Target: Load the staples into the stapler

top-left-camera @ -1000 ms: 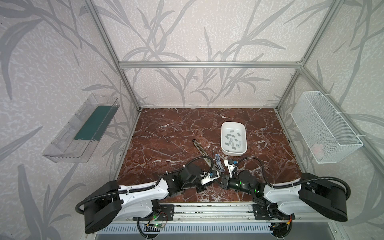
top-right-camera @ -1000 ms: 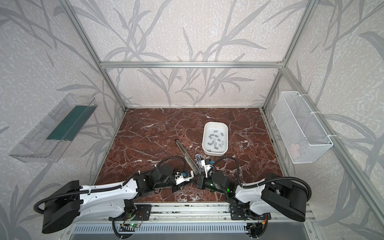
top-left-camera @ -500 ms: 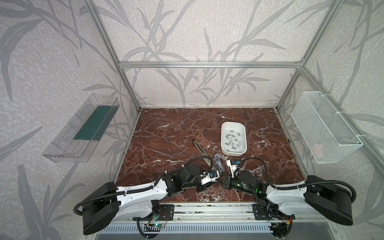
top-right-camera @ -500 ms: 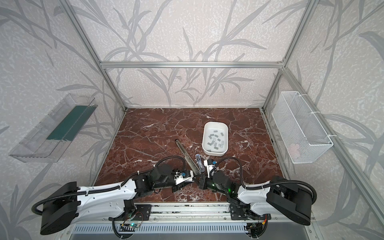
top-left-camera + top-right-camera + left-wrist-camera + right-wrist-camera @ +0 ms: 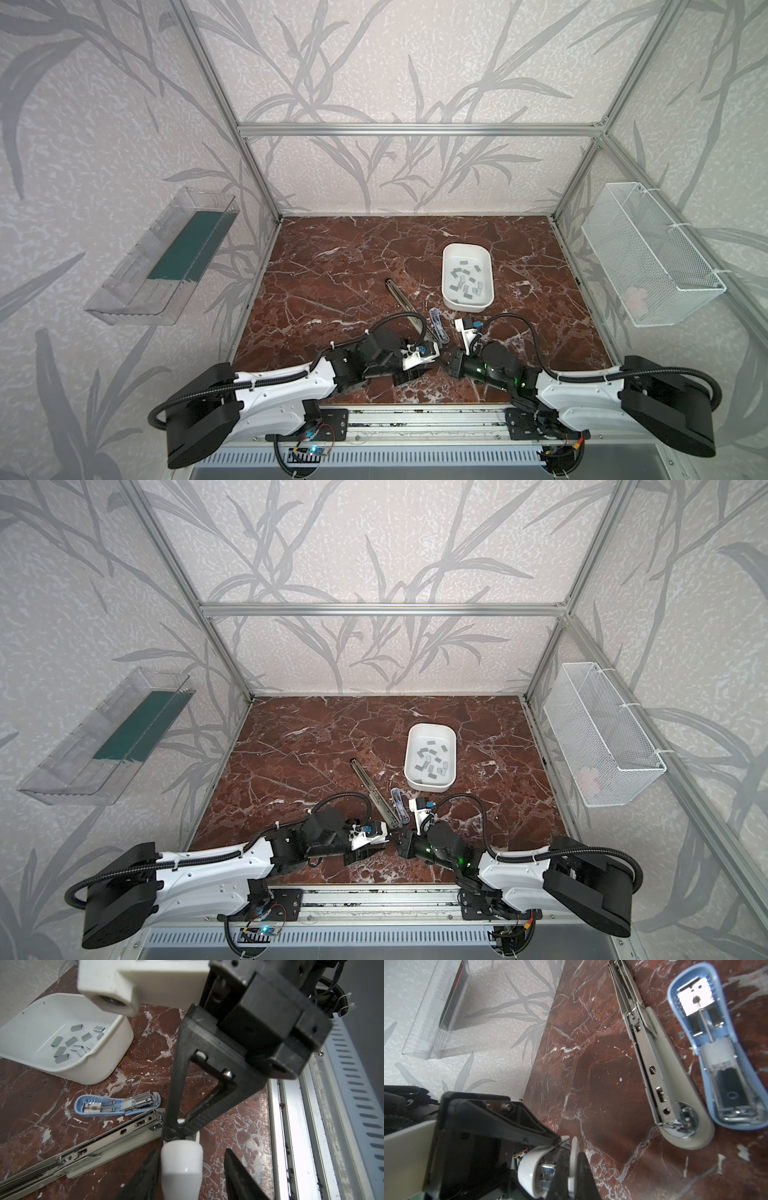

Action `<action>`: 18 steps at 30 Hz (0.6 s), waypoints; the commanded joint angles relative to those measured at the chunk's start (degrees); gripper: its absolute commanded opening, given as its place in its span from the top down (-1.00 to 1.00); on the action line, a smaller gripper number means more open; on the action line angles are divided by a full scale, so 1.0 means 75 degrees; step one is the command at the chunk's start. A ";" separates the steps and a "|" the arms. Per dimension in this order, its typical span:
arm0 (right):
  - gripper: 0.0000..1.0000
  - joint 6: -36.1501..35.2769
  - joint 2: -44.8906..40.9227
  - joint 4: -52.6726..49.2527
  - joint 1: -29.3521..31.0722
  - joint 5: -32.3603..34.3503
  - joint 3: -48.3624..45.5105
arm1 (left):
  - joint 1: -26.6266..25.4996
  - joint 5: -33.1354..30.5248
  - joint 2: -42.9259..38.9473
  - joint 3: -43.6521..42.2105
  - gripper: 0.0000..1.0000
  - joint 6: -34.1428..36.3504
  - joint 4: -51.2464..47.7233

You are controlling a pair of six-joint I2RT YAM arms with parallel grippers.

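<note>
White stapler (image 5: 181, 1167) — end pinched by clenched right claw (image 5: 172, 1133), body between jaws of released left claw (image 5: 191, 1152) (best steadied before opening).

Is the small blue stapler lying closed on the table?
No, in the left wrist view the blue stapler lies opened out flat on the marble, with its spring and metal magazine exposed.

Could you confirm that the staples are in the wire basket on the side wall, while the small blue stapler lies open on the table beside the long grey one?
Not quite: the staples lie in the white tray on the table, as the left wrist view shows, not in the wire basket. The small blue stapler does lie open beside the long grey stapler.
</note>
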 commanded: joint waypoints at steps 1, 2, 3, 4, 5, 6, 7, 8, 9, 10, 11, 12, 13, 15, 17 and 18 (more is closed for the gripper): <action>1.00 -0.0193 -0.0344 -0.0225 -0.0026 0.0057 -0.0044 | -0.0006 -0.0018 0.0180 0.0162 0.03 0.0148 0.0049; 1.00 -0.0220 -0.0404 -0.0316 -0.0023 0.0073 -0.0032 | -0.0005 0.0016 0.0222 0.0196 0.05 0.0169 0.0045; 1.00 -0.0231 -0.0442 -0.0384 -0.0031 0.0096 -0.0032 | -0.0004 0.0058 0.0265 0.0239 0.11 0.0205 0.0029; 1.00 -0.0226 -0.0458 -0.0395 -0.0029 0.0099 -0.0031 | -0.0004 0.0087 0.0294 0.0289 0.18 0.0241 -0.0002; 1.00 -0.0243 -0.0461 -0.0410 -0.0032 0.0116 -0.0031 | -0.0003 0.0077 0.0313 0.0335 0.19 0.0244 -0.0054; 1.00 -0.0244 -0.0450 -0.0464 -0.0027 0.0150 -0.0020 | -0.0003 0.0070 0.0328 0.0379 0.19 0.0245 -0.0091; 1.00 -0.0244 -0.0428 -0.0505 -0.0029 0.0180 -0.0009 | -0.0004 0.0074 0.0320 0.0409 0.19 0.0255 -0.0117; 1.00 -0.0241 -0.0392 -0.0487 -0.0029 0.0181 0.0000 | -0.0002 0.0085 0.0311 0.0410 0.17 0.0256 -0.0119; 1.00 -0.0244 -0.0348 -0.0440 -0.0027 0.0181 0.0000 | -0.0004 0.0098 0.0284 0.0405 0.15 0.0245 -0.0091; 1.00 -0.0240 -0.0301 -0.0388 -0.0027 0.0164 0.0002 | -0.0003 0.0119 0.0256 0.0388 0.13 0.0245 -0.0064; 1.00 -0.0237 -0.0258 -0.0339 -0.0022 0.0148 0.0006 | -0.0003 0.0127 0.0223 0.0365 0.13 0.0245 -0.0020; 1.00 -0.0228 -0.0211 -0.0278 -0.0023 0.0124 0.0004 | -0.0005 0.0112 0.0217 0.0342 0.12 0.0240 0.0009; 1.00 -0.0224 -0.0164 -0.0213 -0.0029 0.0091 0.0016 | -0.0005 0.0115 0.0223 0.0349 0.12 0.0242 0.0010; 1.00 -0.0212 -0.0100 -0.0120 -0.0029 0.0053 0.0015 | 0.0001 0.0129 0.0231 0.0363 0.16 0.0256 0.0010; 1.00 -0.0215 -0.0066 -0.0062 -0.0029 0.0031 0.0021 | -0.0003 0.0170 0.0269 0.0375 0.22 0.0300 0.0006; 1.00 -0.0217 -0.0053 -0.0083 -0.0029 0.0020 0.0026 | -0.0005 0.0179 0.0295 0.0387 0.29 0.0315 0.0011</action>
